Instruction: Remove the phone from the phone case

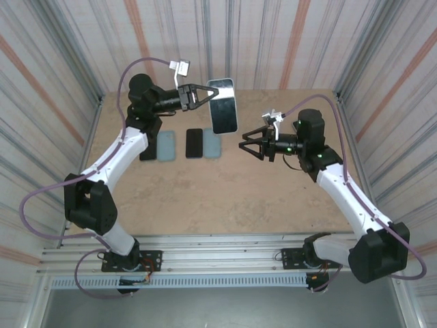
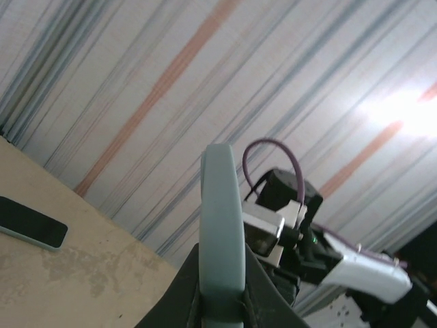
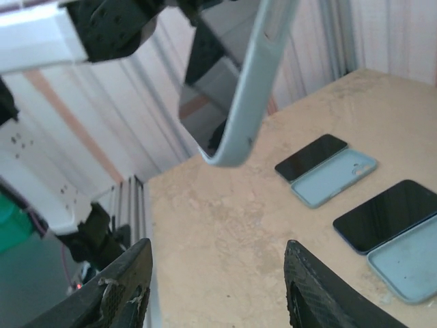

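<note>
The phone (image 1: 223,109), its dark screen glossy, sits inside a light blue phone case (image 1: 231,87) and is held up in the air over the back of the table. My left gripper (image 1: 207,96) is shut on the case's left edge; in the left wrist view the case (image 2: 222,219) stands edge-on, pinched between the fingers (image 2: 179,290). My right gripper (image 1: 244,145) hangs open just right of and below the phone, apart from it. In the right wrist view the cased phone (image 3: 251,82) hangs above the open gripper (image 3: 218,290), nothing between the fingers.
On the table (image 1: 225,198) below lie two black phones (image 1: 148,145) (image 1: 194,143), each with an empty light blue case (image 1: 166,145) (image 1: 212,145) beside it. The same pairs show in the right wrist view (image 3: 311,157) (image 3: 386,215). Striped walls close in the back and sides.
</note>
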Available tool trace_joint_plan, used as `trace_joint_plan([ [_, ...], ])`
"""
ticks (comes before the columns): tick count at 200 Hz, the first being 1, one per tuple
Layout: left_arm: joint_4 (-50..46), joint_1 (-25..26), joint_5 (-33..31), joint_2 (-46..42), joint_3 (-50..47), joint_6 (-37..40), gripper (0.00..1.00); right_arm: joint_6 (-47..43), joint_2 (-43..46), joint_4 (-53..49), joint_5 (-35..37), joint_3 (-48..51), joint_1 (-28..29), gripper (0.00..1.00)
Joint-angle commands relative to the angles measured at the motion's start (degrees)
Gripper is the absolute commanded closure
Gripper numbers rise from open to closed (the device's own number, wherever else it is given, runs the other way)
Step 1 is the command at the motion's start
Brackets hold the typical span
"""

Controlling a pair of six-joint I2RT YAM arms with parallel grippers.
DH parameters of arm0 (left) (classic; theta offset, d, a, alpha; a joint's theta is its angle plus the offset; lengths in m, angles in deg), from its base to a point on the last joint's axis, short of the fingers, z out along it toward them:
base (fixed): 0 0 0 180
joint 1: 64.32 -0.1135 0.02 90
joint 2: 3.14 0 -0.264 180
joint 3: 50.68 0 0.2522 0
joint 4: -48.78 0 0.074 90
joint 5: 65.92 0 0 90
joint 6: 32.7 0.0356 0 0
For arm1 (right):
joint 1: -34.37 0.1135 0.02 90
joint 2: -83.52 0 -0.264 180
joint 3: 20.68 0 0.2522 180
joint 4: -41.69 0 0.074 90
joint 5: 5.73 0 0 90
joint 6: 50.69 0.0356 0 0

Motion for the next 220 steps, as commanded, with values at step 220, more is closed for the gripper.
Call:
trace_joint_plan([
  [220, -6.8, -0.1, 10.6, -3.1, 2.6, 13.5, 1.0, -27.3, -14.1, -22.3, -5.9, -17.3, 6.7, 0.8],
])
